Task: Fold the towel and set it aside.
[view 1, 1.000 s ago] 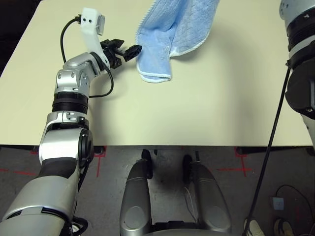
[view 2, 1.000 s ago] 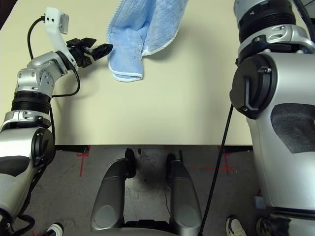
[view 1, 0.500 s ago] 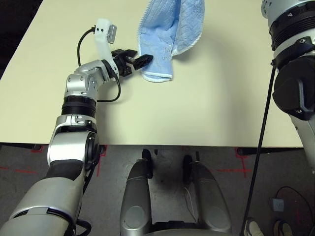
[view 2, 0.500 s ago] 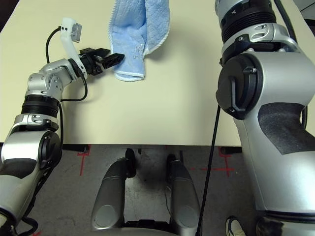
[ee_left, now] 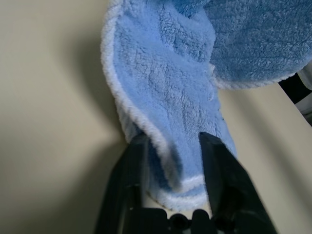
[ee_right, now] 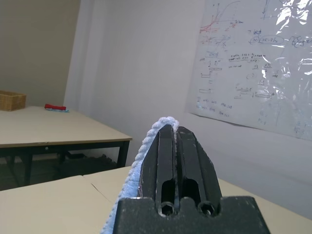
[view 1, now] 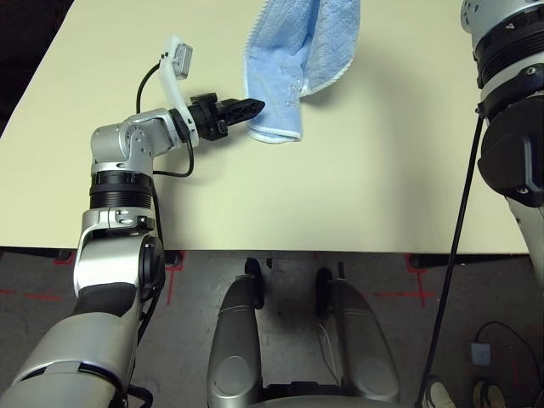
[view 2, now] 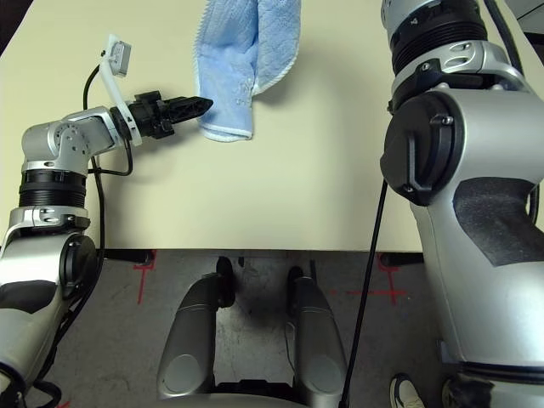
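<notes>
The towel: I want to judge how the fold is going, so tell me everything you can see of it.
The towel is light blue fluffy terry cloth with white stitched edging. It hangs bunched lengthwise from above, its top edge pinched in the shut right gripper, its lower end reaching down to the cream table. The left gripper comes in level from the side, its two black fingers straddling the lower hem, closing on it.

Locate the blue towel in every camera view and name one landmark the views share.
Left eye view: towel hangs top centre, its lower end on the table.
Right eye view: top, left of centre.
Left wrist view: between the left gripper fingers.
Right wrist view: a stitched edge beside the right gripper.
Shared landmark: the white edging.
</notes>
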